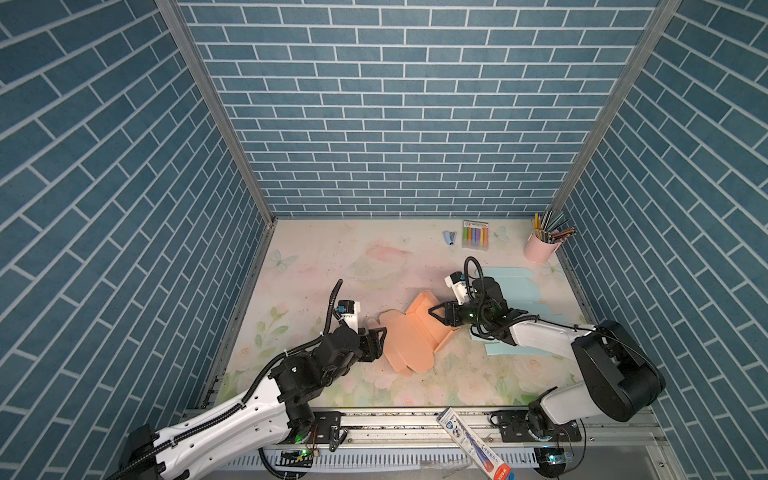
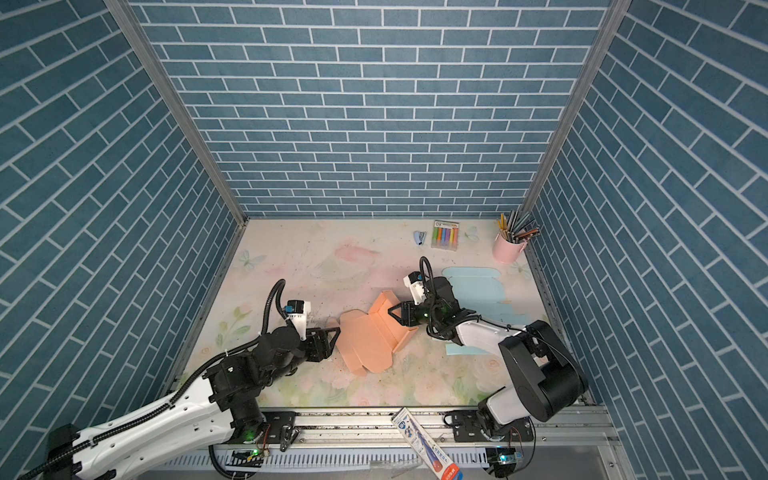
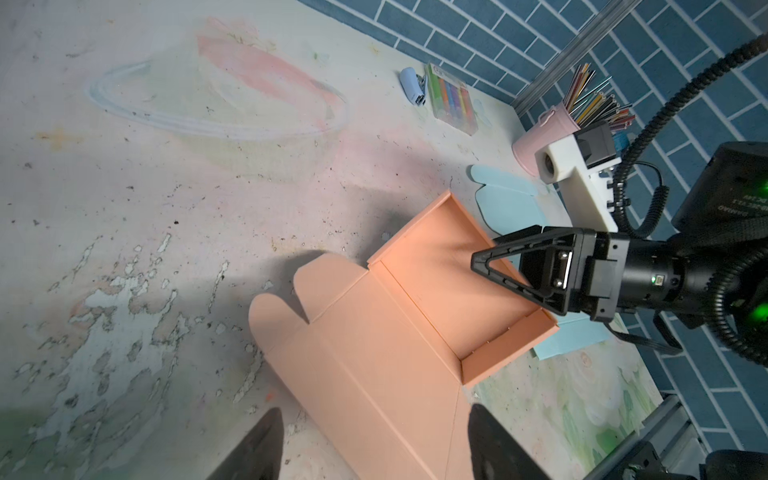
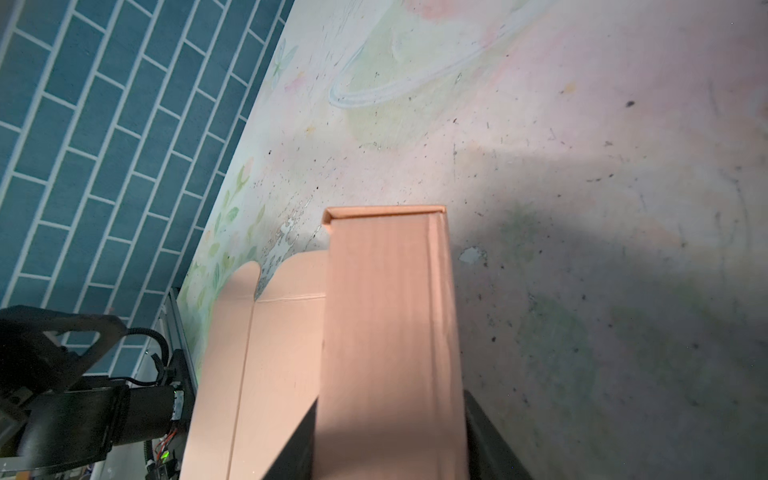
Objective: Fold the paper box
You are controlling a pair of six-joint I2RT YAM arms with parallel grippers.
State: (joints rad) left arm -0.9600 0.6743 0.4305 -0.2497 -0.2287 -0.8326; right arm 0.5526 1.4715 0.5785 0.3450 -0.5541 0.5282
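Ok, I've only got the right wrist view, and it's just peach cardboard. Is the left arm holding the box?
Observer: No, the left gripper has its jaws open at the flat end of the paper box.
Operator: What's on my side?
Observer: A pale blue sheet lies flat, partly under the right arm.
Operator: Anything else nearby?
Observer: A pink cup of pencils stands in the far right corner, apart from the box.

Left arm (image 1: 257, 399) extended from near left toward centre, left gripper (image 1: 382, 344) low, jaws spread wide. Right arm (image 1: 540, 336) was folded back on the right, right gripper (image 1: 434, 311) pointing left, jaws partly apart, grip unclear.
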